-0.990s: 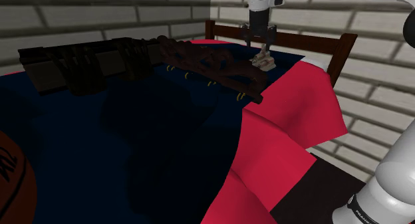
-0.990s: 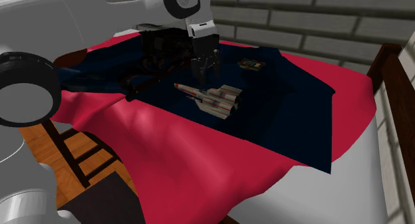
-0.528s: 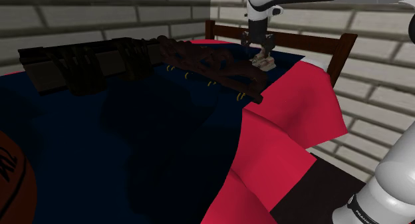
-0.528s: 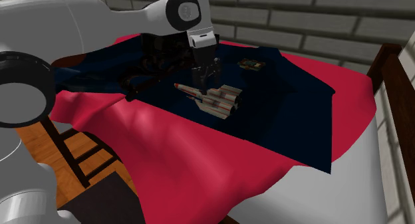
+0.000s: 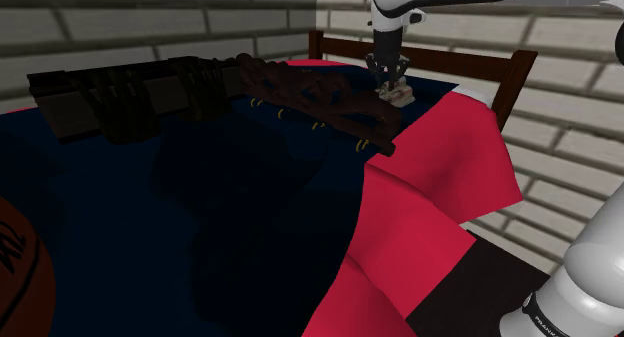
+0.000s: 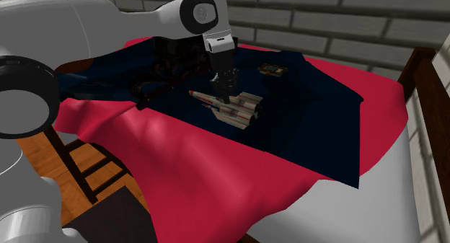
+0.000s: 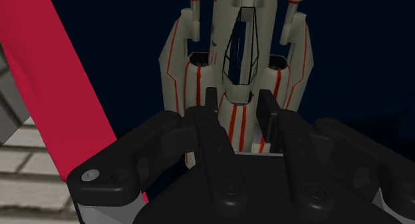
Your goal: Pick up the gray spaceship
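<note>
Arm (image 6: 108, 25) reaches out over the bed, wrist bent so the gripper (image 6: 225, 81) points straight down onto the ship (image 6: 234, 107). In the wrist view the gripper (image 7: 238, 106) has its fingers (image 7: 211, 103) drawn in close, pinching the ship's (image 7: 239, 50) narrow striped middle hull between them. Ship is pale grey with red stripes, lying flat on the blue cloth (image 6: 310, 126) near its edge by the red cover (image 6: 216, 169), just beside a dark brown object (image 5: 310, 95) in the shoulder view.
</note>
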Motion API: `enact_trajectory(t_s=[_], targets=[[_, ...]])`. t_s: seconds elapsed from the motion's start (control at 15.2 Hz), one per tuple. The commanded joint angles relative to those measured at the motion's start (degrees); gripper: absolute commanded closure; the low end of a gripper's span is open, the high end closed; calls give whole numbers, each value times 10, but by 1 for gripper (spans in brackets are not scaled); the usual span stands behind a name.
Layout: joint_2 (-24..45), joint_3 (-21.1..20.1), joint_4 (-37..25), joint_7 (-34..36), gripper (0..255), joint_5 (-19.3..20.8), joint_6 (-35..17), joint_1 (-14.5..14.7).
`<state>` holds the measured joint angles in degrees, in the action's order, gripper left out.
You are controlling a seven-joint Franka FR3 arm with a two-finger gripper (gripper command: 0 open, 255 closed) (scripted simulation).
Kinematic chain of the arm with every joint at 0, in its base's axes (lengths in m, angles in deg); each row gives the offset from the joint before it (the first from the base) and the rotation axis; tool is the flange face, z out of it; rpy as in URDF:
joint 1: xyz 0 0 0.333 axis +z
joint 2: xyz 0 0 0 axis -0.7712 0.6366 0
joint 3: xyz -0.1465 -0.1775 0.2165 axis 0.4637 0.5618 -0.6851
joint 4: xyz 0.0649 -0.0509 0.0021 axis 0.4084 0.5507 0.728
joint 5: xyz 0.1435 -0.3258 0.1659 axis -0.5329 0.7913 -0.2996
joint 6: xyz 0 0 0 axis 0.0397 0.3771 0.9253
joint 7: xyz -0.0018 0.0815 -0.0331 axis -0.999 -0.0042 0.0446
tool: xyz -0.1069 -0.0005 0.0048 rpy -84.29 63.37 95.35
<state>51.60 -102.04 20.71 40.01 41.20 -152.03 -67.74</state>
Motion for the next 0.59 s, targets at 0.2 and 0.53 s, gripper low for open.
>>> enact_trajectory(t_s=[0.2,0.53], targets=[[5,-1,-23,-3,255,1,18,1],[19,-2,-80,-10,255,5,62,5]])
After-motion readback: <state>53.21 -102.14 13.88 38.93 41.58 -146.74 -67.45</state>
